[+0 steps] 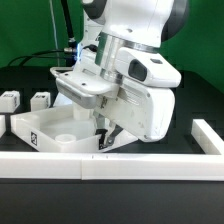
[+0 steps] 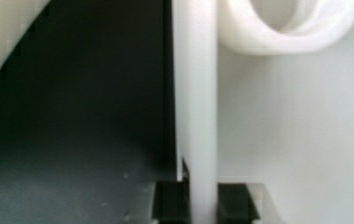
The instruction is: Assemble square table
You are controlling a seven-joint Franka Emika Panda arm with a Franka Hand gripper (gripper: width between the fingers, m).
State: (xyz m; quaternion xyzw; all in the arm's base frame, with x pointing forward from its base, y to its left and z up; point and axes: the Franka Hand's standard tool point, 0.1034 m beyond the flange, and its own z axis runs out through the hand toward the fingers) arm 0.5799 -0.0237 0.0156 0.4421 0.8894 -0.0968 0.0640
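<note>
The white square tabletop [image 1: 48, 131] lies flat on the black table with its raised rim and round corner sockets facing up. My gripper [image 1: 103, 139] reaches down onto the slab's edge on the exterior view's right. In the wrist view my gripper [image 2: 204, 200] has one black finger [image 2: 170, 200] on each side of the thin raised rim [image 2: 195, 90], shut on it. A round corner socket [image 2: 298, 28] shows on the slab's inner face. Two stubby white legs [image 1: 8, 100] [image 1: 40, 100] stand at the exterior view's left, apart from the slab.
A long low white barrier wall [image 1: 110, 168] runs along the front and turns back at the exterior view's right [image 1: 205, 133]. The arm's bulky white body [image 1: 140, 80] hides the slab's right part. Cables hang behind.
</note>
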